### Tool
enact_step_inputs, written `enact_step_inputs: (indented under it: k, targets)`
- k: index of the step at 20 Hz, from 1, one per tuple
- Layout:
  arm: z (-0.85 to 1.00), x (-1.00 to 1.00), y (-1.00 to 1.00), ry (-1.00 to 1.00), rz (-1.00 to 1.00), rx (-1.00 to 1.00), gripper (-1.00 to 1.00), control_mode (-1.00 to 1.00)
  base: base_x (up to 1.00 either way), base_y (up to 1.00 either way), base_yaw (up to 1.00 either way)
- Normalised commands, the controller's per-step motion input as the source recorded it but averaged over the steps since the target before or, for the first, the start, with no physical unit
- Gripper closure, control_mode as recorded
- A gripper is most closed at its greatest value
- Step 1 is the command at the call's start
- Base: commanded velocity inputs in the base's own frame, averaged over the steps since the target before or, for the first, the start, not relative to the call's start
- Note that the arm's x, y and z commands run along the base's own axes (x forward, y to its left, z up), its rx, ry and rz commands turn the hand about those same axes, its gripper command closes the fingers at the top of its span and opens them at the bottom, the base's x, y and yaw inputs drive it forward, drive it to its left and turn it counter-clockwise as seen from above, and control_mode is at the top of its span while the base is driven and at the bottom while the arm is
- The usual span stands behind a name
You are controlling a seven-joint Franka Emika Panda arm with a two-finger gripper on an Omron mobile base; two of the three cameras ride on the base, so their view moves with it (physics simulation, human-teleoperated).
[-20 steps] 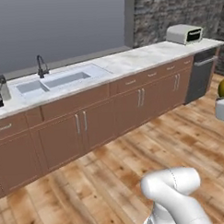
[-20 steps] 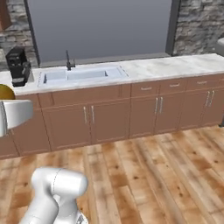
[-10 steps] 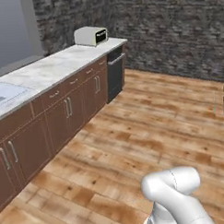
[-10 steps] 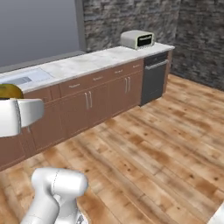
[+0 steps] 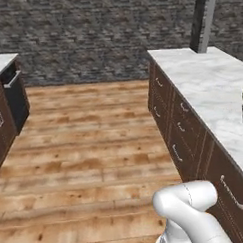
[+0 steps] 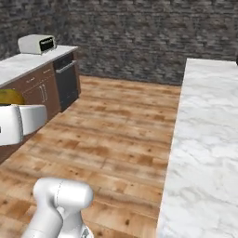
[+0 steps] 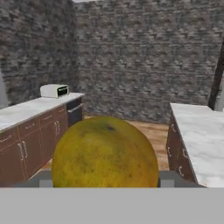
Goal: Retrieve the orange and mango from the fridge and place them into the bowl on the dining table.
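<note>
My claw [image 7: 104, 183] pinches the mango [image 7: 105, 153], its yellow-green skin pressed close between my fingers, though their tips are mostly hidden behind it. The dining table [image 7: 199, 131] stretches just to the right of the fruit; a toaster oven [image 7: 54, 90] sits well left.

both base views look forward from behind the arm toward the grey stone wall [image 5: 90, 40]. the left one has the dining table [image 5: 212, 89] on its right; so does the right one. the hand view, perhaps level, faces that same wall.
</note>
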Motion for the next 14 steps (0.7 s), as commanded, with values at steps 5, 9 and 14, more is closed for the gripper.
enact_step_inputs:
  k: [5, 9, 14]
  targets:
    - [0.0, 0.0, 0.0, 0.0, 0.0, 0.0, 1.0, 1.0, -0.36, 0.19, -0.8]
    - [0.0, 0.0, 0.0, 0.0, 0.0, 0.0, 1.0, 1.0, -0.38, 0.21, -0.74]
    - [0.0, 0.0, 0.0, 0.0, 0.0, 0.0, 1.0, 1.0, -0.45, 0.02, -0.47]
